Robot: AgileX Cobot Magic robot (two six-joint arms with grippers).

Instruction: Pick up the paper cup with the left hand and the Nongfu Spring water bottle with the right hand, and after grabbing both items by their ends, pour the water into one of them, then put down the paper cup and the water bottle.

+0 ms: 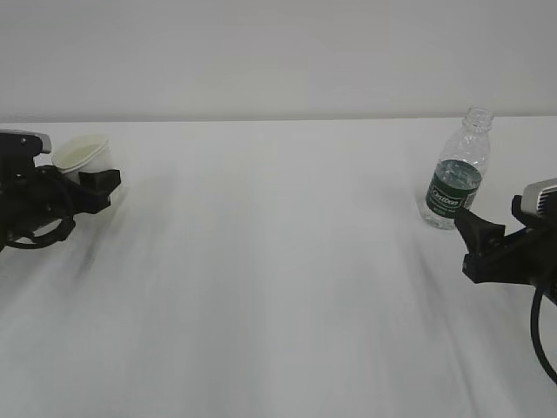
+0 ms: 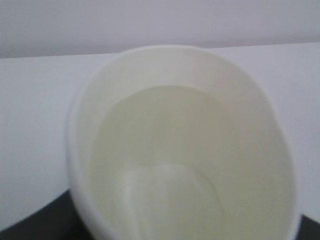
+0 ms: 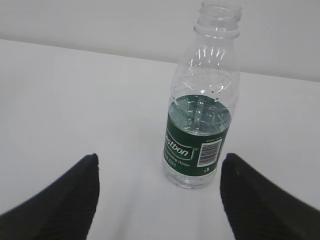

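1. The right gripper [image 3: 159, 200] stands with its jaws apart and nothing between them; the water bottle [image 3: 200, 107] is just ahead of the gap, upright on the tabletop [image 1: 278, 287] and untouched.
2. To do this reach well, the right gripper should probably go straight forward so the jaws pass either side of the bottle's lower body, at or below the label, then close gently; the thin plastic is likely to dent, and with no cap a hard squeeze or a tilt could spill the water.
3. The left gripper [image 1: 91, 187] is clamped on the paper cup [image 1: 83, 154], held at the far left and tipped so that its mouth faces partly forward.
4. The left should best hold the cup level while the right arm closes in, since the thin wall may buckle.
5. The bottle is clear, ribbed and narrow at the neck, with a dark green label in white letters; water sits near the label's top.
6. The cup is white with a rolled rim, pale cream inside, and a round flat bottom.
7. The tabletop is plain, white and matte.
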